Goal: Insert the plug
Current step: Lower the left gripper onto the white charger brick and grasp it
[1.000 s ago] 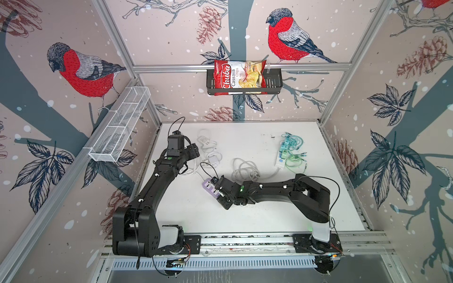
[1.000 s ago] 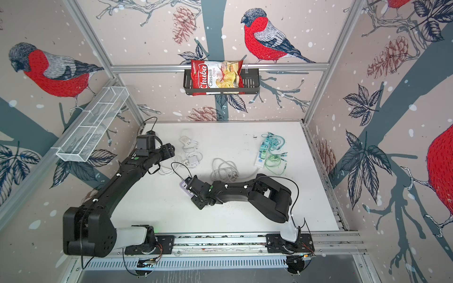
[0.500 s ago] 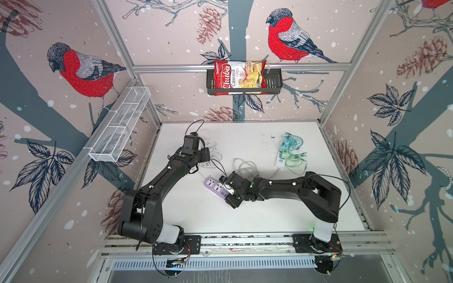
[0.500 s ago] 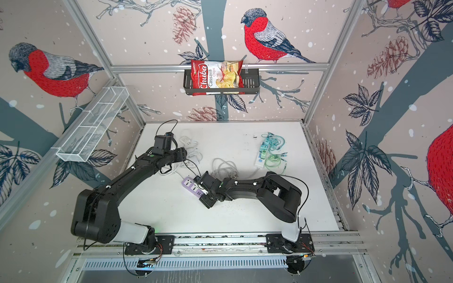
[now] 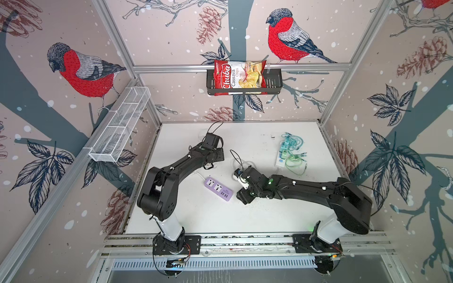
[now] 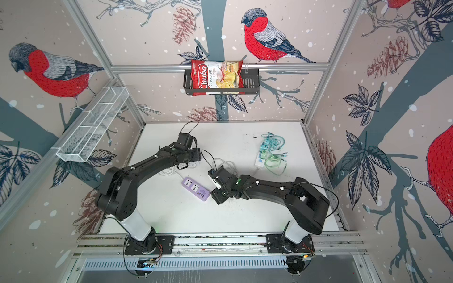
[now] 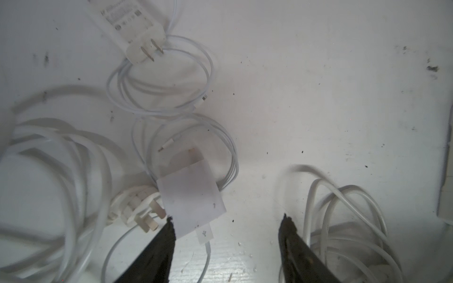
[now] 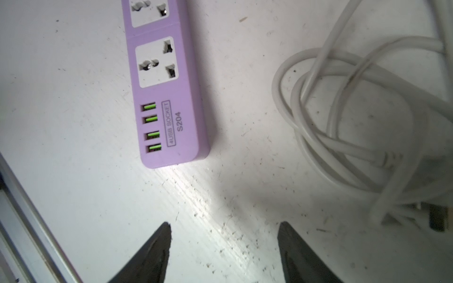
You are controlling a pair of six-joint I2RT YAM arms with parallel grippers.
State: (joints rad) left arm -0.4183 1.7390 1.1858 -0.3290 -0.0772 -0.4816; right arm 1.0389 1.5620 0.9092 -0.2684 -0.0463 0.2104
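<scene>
A purple power strip [image 5: 218, 189] [image 6: 196, 188] [image 8: 166, 98] lies flat mid-table, two sockets and several green USB ports facing up. My right gripper [image 8: 224, 224] [image 5: 241, 197] stands open and empty just off the strip's USB end, not touching it. My left gripper [image 7: 226, 218] [image 6: 193, 159] hangs open over a heap of white chargers behind the strip. A square white adapter [image 7: 191, 203] with a USB cable lies below one fingertip [image 7: 169, 227]. A three-pin plug [image 7: 144, 215] sits beside it. A flat two-pin charger [image 7: 137, 31] lies farther off.
A coil of white cable [image 8: 343, 122] [image 5: 242, 164] lies beside the right gripper. Teal cables and a small strip [image 5: 289, 152] sit at the back right. A chips bag [image 5: 239, 76] fills a black wall basket. A white wire basket [image 5: 120, 127] hangs on the left wall.
My right gripper opened, let go of the purple strip and drew back to the right. The left arm swung from the back left toward the centre, over the white chargers.
</scene>
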